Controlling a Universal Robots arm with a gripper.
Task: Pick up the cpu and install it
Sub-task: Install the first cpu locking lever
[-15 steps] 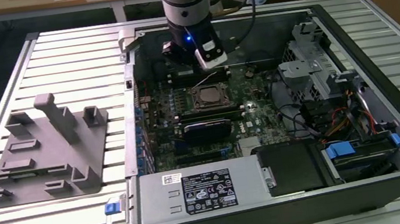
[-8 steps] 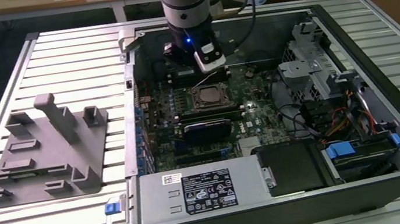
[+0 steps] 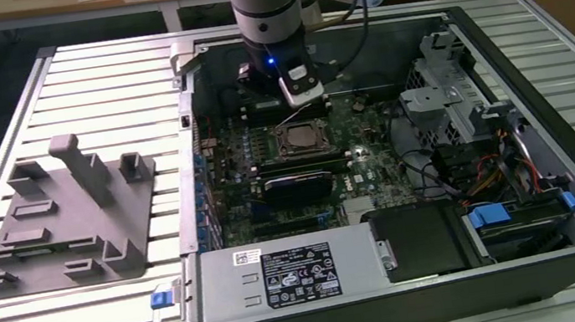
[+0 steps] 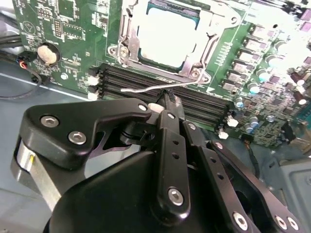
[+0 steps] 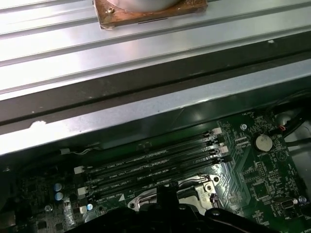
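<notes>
The cpu, a silvery square plate, lies inside the black-framed socket on the green motherboard; in the exterior view the cpu sits mid-board in the open computer case. My gripper is shut with nothing between its fingers. Its tips hover just beside the socket, over the memory slots and close to the thin metal socket lever. Seen from the exterior view, the gripper hangs just behind the socket.
A grey plastic holder block with upright posts stands on the slatted table at the exterior view's left. The case holds a power supply, a drive cage and cables. A coin battery sits near the memory slots.
</notes>
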